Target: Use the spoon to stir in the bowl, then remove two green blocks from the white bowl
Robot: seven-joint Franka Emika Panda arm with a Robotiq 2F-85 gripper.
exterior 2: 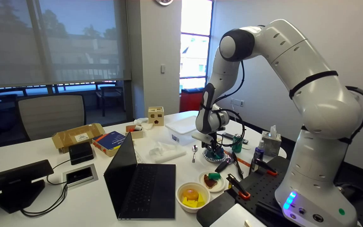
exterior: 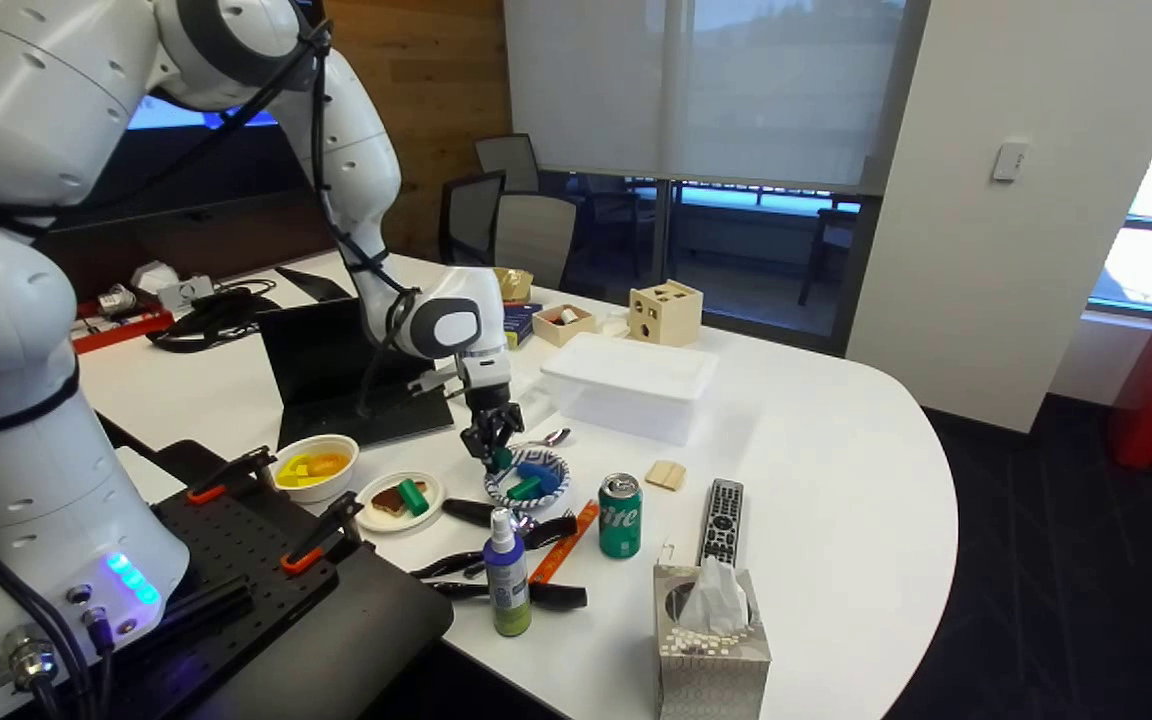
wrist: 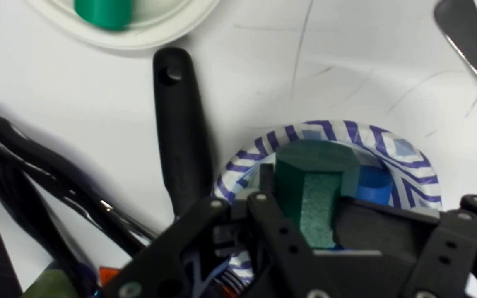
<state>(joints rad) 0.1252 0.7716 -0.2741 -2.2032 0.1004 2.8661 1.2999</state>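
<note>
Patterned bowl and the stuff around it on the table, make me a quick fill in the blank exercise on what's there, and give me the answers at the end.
1. The gripper holds a block coloured ____.
2. In the patterned bowl, a green block lies with a piece coloured ____.
3. In the cream bowl, yellow pieces lie with a rounded lump coloured ____.
4. The black laptop stands with its lid ____.

Missing words: green, blue, orange, open.

The green block (wrist: 316,192) looks grainy, the spoon (exterior 2: 194,152) shiny metal, the cube (exterior: 671,312) wooden
</note>
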